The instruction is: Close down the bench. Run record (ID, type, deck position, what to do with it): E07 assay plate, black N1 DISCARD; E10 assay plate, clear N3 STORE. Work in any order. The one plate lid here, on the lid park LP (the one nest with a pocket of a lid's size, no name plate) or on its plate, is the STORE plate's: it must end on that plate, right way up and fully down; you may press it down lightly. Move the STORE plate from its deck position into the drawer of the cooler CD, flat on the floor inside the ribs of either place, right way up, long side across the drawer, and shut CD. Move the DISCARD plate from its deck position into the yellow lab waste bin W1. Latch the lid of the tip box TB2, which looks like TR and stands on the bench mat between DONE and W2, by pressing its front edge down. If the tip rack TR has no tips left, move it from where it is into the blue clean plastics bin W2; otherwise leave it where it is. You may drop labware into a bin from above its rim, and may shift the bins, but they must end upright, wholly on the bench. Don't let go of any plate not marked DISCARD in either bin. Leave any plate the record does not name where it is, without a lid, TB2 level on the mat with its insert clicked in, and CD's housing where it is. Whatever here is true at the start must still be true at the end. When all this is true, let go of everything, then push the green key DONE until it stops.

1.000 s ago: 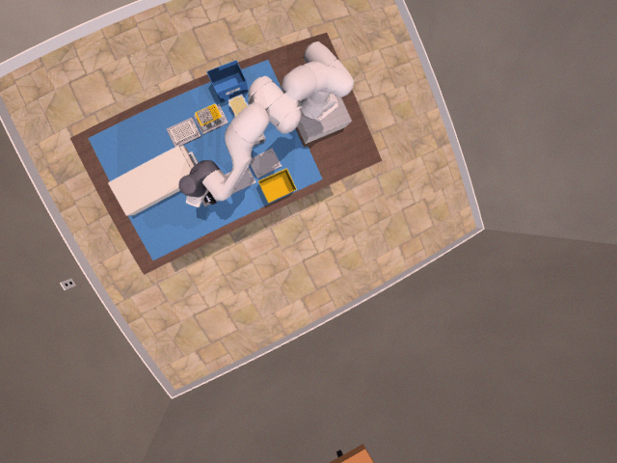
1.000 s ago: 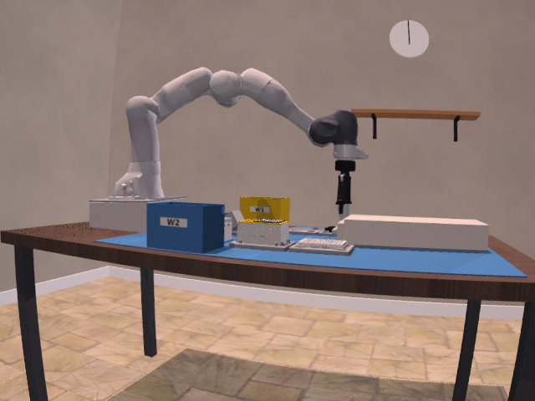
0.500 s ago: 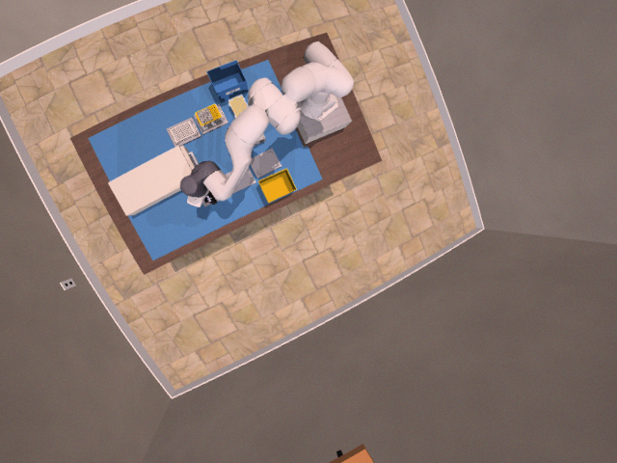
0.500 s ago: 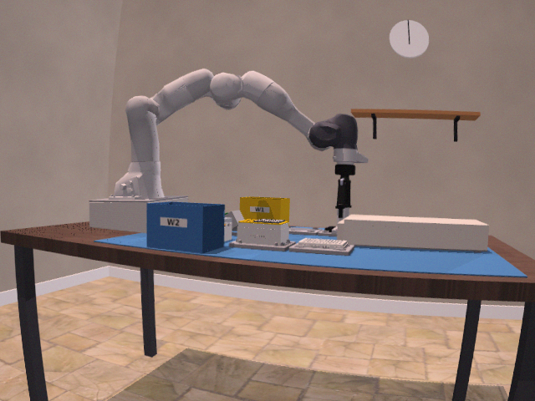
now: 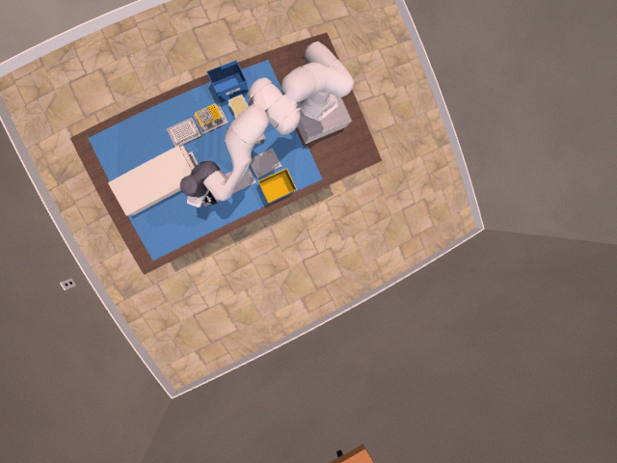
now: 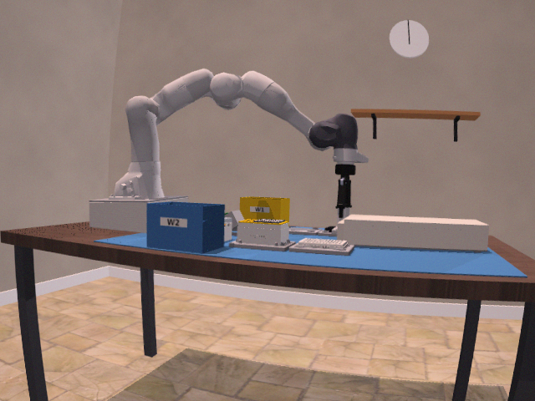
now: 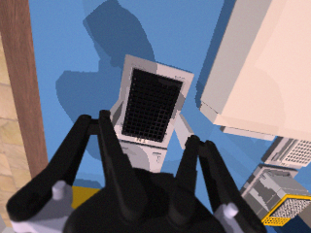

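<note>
Jaws hang spread and empty, the black assay plate [image 7: 148,104] just beyond them. Probably light, stiff, slick; best pinched across its short sides.

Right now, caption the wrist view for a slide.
Open gripper above the black plate in its nest, beside the cooler.

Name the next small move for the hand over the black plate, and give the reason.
Probably lower straight down. The hand hangs open and empty above the black plate, which sits in its nest beside the cooler, with the fingers not yet flanking it. It must straddle the plate before closing.
</note>
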`<state>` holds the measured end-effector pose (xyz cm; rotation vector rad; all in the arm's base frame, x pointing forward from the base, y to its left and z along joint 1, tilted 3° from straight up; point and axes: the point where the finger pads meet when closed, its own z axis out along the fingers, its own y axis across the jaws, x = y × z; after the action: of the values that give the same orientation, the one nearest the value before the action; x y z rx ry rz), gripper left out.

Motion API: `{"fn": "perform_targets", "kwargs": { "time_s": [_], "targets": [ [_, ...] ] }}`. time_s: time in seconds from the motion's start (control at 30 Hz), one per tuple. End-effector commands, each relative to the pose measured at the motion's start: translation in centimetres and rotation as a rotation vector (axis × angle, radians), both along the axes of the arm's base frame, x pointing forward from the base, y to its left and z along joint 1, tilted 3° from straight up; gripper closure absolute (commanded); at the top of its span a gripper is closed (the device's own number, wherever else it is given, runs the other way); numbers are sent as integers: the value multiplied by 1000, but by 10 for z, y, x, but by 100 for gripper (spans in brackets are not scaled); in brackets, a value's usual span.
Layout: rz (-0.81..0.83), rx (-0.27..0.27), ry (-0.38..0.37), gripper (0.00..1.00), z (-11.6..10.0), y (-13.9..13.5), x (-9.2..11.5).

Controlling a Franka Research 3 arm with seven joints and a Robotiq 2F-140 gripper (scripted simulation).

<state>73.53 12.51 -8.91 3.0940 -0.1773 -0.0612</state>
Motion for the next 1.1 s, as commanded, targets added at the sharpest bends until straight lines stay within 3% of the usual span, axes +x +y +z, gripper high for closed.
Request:
{"fn": "perform_targets", "kwargs": {
  "time_s": [0.0, 0.43, 1.07],
  "targets": [
    [-2, 3, -3, 34, -2, 0, 1],
    [-2, 3, -3, 34, -19, -1, 1],
    [-2, 3, -3, 34, -19, -1, 1]
  ]
}}
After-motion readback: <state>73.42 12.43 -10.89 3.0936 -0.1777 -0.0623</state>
